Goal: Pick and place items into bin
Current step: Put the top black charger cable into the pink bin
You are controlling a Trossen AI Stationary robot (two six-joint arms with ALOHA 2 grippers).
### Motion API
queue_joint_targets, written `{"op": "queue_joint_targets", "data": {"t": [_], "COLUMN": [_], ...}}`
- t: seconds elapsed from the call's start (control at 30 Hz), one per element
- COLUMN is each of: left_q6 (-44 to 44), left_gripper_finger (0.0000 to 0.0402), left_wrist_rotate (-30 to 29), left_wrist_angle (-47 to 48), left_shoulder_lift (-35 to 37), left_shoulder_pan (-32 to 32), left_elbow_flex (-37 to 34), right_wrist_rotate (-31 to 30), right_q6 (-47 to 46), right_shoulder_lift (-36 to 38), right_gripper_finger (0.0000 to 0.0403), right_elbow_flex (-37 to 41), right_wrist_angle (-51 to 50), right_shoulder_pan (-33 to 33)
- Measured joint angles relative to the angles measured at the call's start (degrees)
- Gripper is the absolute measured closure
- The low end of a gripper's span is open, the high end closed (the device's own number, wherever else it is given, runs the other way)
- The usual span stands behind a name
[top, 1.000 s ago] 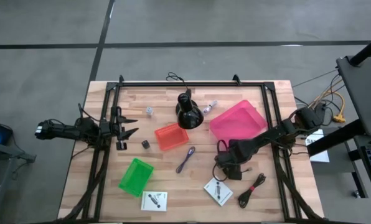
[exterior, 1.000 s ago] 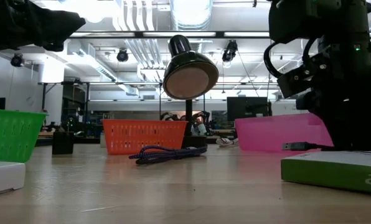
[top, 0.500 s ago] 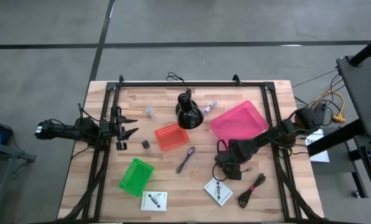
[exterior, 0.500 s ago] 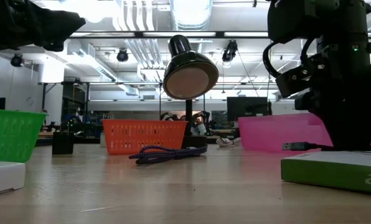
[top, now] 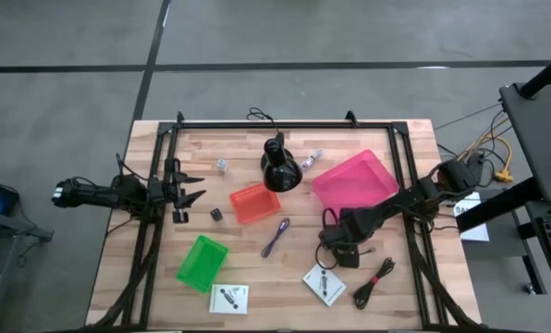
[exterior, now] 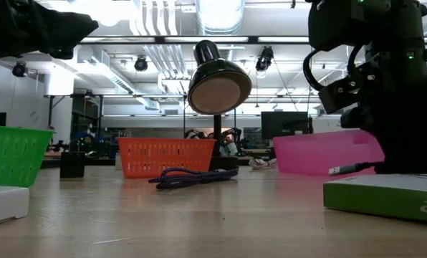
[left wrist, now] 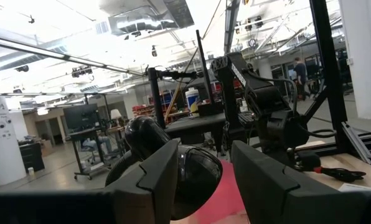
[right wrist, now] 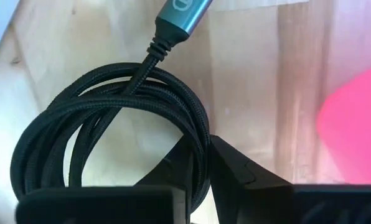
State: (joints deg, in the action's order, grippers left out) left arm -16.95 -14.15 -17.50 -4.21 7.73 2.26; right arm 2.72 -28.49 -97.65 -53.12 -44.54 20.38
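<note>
A black coiled cable (right wrist: 111, 118) lies on the wooden table in front of the pink bin (top: 354, 180). Its metal plug (right wrist: 180, 12) sticks out from the coil. My right gripper (top: 338, 252) stands over it, pointing down, shut on the coil. My left gripper (top: 194, 190) hovers open at the table's left edge, touching nothing. Also loose on the table are a purple cord (top: 277, 237), two white cards (top: 229, 298) (top: 324, 284), a second black cable (top: 374, 280) and a tiny dark cube (top: 216, 214). My right gripper pinches the bundled strands on one side of the coil (right wrist: 197, 152) between its two fingers (right wrist: 235, 171). The fingers come from above, pointing down, and lie across the strands. The rest of the coil lies on the table.
A black lamp-like stand (top: 279, 166) rises at the table's far middle. A red bin (top: 254, 202) sits beside it and a green bin (top: 202, 262) nearer the front left. Small silvery bits (top: 222, 165) (top: 312, 157) lie near the far edge. A black frame (top: 257, 125) borders the table.
My right gripper has shut on the cable's coil without shifting place. In the low view the cable's plug has tipped down a little at its free end.
</note>
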Motion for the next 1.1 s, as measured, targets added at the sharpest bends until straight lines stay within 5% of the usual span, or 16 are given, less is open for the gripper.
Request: {"op": "queue_joint_targets", "data": {"t": [0.67, 1.1], "left_q6": [-0.01, 0.00], "left_gripper_finger": [0.0265, 0.0265], "left_wrist_rotate": [0.02, 0.00], "left_wrist_angle": [0.00, 0.00], "left_shoulder_lift": [-0.01, -0.02], "left_shoulder_pan": [0.01, 0.00], "left_elbow_flex": [0.00, 0.00], "right_wrist_rotate": [5.34, 4.75], "right_q6": [-0.02, -1.69], "right_shoulder_lift": [0.21, 0.57], "right_gripper_finger": [0.0378, 0.0378], "right_elbow_flex": [-4.74, -10.72], "right_wrist_angle": [-0.81, -12.23], "right_shoulder_pan": [0.11, 0.09]}}
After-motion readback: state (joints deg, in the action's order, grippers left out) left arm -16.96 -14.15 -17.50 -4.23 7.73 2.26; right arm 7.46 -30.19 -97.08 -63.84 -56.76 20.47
